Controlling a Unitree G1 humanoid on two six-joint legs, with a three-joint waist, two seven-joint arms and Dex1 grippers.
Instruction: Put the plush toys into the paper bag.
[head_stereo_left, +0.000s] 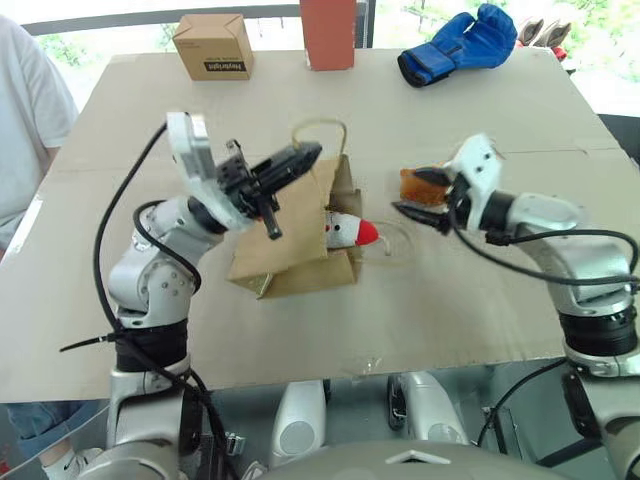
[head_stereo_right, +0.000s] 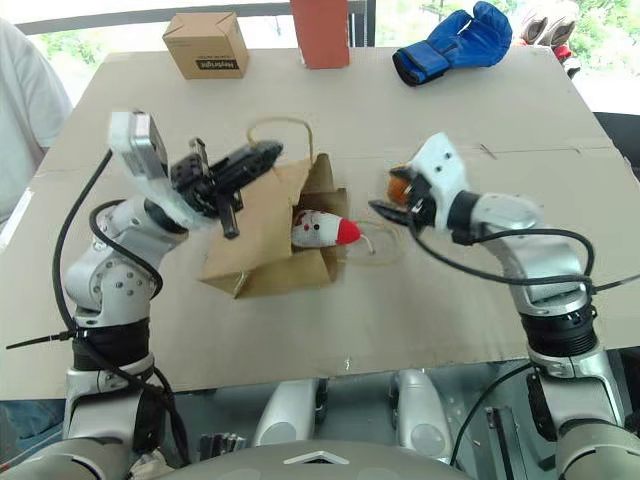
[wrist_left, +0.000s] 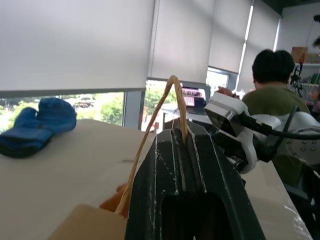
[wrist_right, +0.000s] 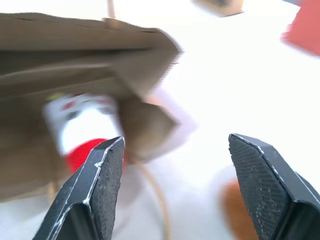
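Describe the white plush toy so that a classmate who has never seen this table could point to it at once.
Start at the brown paper bag lying near the middle of the cardboard-covered table, one handle pinched by the left gripper. In the bag's open mouth, facing the open right gripper, lies the white plush toy. Its red end sticks out, unlike the brown toy behind the right gripper.

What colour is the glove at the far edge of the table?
Blue; the glove shows best in the left eye view.

The right tool (head_stereo_left: 418, 200) half hides the brown toy (head_stereo_left: 415, 184) (orange-brown).
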